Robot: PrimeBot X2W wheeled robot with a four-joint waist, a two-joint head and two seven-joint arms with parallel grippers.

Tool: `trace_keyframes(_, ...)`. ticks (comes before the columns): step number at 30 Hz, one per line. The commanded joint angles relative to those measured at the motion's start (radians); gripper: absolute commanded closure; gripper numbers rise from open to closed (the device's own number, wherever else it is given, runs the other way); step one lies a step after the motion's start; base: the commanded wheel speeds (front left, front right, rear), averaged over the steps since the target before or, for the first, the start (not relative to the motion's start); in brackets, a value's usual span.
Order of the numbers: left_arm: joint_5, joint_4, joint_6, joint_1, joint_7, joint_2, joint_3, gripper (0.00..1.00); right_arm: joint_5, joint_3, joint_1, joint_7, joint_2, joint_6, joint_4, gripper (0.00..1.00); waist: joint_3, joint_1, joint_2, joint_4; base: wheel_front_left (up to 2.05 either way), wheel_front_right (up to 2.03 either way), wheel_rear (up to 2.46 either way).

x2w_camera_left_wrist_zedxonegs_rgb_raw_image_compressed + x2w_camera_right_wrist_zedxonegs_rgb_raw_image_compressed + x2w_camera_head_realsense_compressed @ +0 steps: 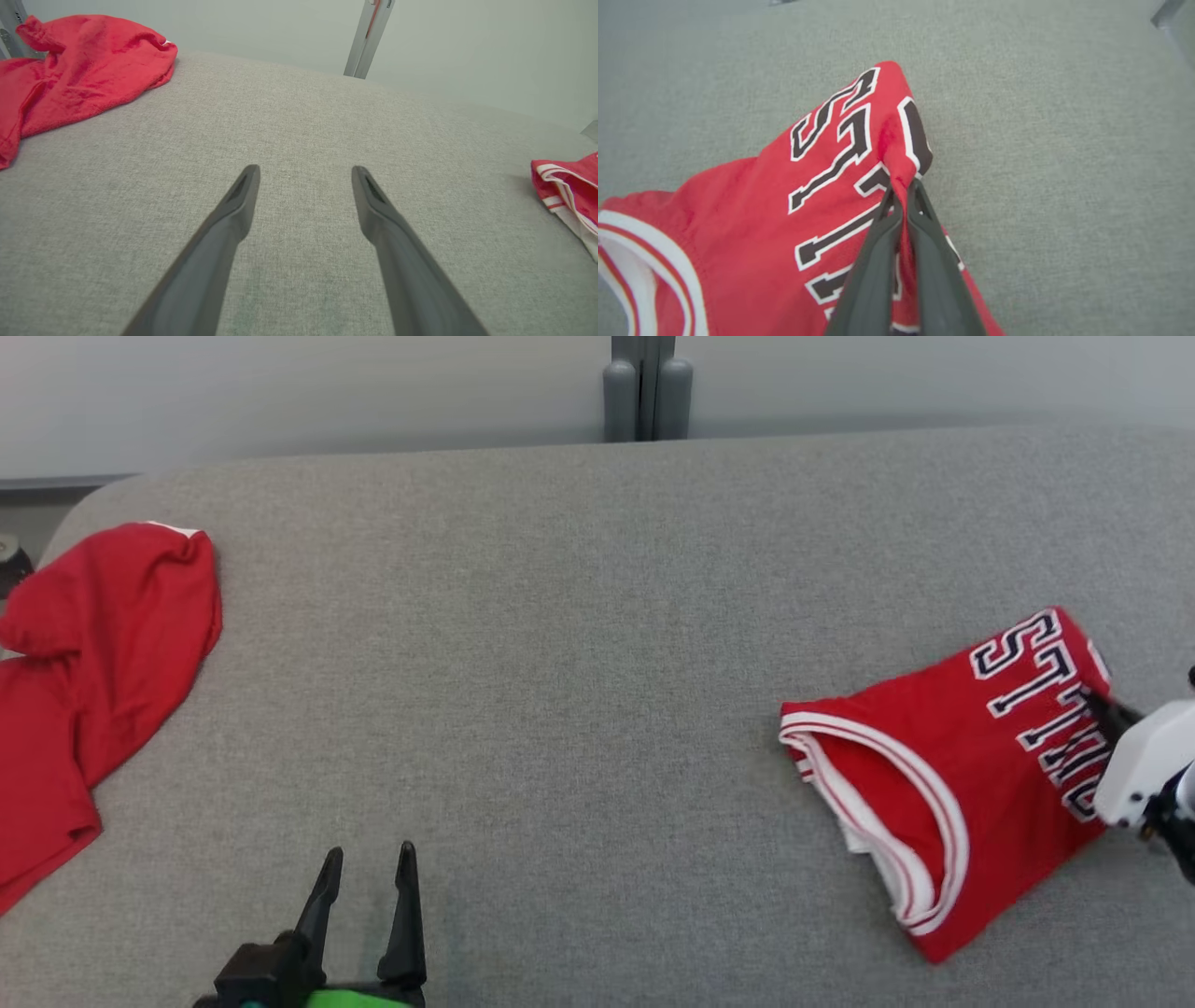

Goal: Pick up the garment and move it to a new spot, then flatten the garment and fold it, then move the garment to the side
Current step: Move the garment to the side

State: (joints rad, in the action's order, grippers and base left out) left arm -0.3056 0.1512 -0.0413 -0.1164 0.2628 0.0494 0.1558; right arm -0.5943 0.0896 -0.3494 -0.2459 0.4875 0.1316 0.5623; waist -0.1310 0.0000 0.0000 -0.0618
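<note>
Garment [784, 210] cloth is pinched between the right fingers [878, 261], which are pressed together on a raised ridge of red fabric at the lettered edge, just beside the black-and-white characters. From that grip the folded piece spreads away to the robot's left. In the head view the garment [934, 784] has its long axis on a diagonal, from the lettered end under the right fingers [1106, 709] down to the white-striped opening. It lies at the right end of the grey surface [579, 644], so the right arm is plainly the nearer one. Any carry to the side looks likely to trail the striped end behind the grip.

The left fingers [233, 210] stand wide apart, holding nothing, above bare surface and well apart from the garment. A second red cloth [93, 644] lies at the far left edge. A grey post [647, 387] stands behind the surface. Nothing lies between the grip and the right edge.
</note>
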Motion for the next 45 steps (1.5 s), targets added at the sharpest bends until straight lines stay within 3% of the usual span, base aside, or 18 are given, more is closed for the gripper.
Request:
trace_keyframes(1, 0.009, -0.007, -0.006, 0.040, 0.003, 0.002, 0.001, 0.00, 0.026, -0.015, -0.054, 0.019, 0.020, -0.002, 0.008, 1.00, -0.097, 0.0000, 0.0000, 0.059, 0.00, 0.00, 0.00)
trace_keyframes(10, 0.067, -0.016, -0.046, 0.206, 0.003, 0.003, 0.015, 0.00, 0.196, -0.172, -0.325, 0.158, 0.099, -0.002, 0.140, 1.00, -0.320, 0.0000, 0.0000, 0.112, 0.00, 0.00, 0.00)
trace_keyframes(19, 0.110, -0.032, -0.063, 0.238, 0.003, 0.003, 0.003, 0.00, 0.320, -0.312, -0.426, 0.261, 0.159, -0.002, 0.307, 1.00, -0.394, 0.0000, 0.0000, 0.114, 0.00, 0.00, 0.00)
trace_keyframes(20, 0.112, -0.031, -0.064, 0.237, 0.003, 0.003, 0.001, 0.00, 0.336, -0.329, -0.438, 0.285, 0.156, -0.002, 0.327, 0.82, -0.394, 0.0000, 0.0000, 0.113, 0.00, 0.00, 0.00)
trace_keyframes(23, 0.109, -0.029, -0.065, 0.225, 0.002, 0.003, -0.002, 0.00, 0.392, -0.386, -0.458, 0.341, 0.157, -0.002, 0.391, 0.00, -0.381, 0.0000, 0.0000, 0.109, 0.00, 0.00, 0.00)
trace_keyframes(28, 0.084, -0.028, -0.049, 0.193, 0.001, 0.003, 0.008, 0.00, 0.560, -0.453, -0.469, 0.459, 0.146, -0.002, 0.450, 0.00, -0.317, 0.0000, 0.0000, 0.097, 0.00, 0.00, 0.00)
trace_keyframes(33, 0.042, -0.024, -0.029, 0.156, 0.001, 0.003, 0.022, 0.00, 0.641, -0.426, -0.411, 0.507, 0.083, -0.002, 0.376, 0.00, -0.212, 0.0000, 0.0000, 0.085, 0.00, 0.00, 0.00)
trace_keyframes(37, 0.010, -0.019, -0.008, 0.116, 0.001, 0.003, 0.029, 0.00, 0.613, -0.353, -0.306, 0.511, 0.020, -0.002, 0.213, 0.00, -0.113, 0.0000, 0.0000, 0.072, 0.00, 0.00, 0.00)
trace_keyframes(45, -0.019, -0.001, 0.014, 0.015, 0.001, 0.003, 0.027, 0.00, 0.495, -0.257, 0.081, 0.512, -0.100, -0.002, -0.135, 0.00, 0.072, 0.0000, 0.0000, 0.019, 0.00, 0.00, 0.00)
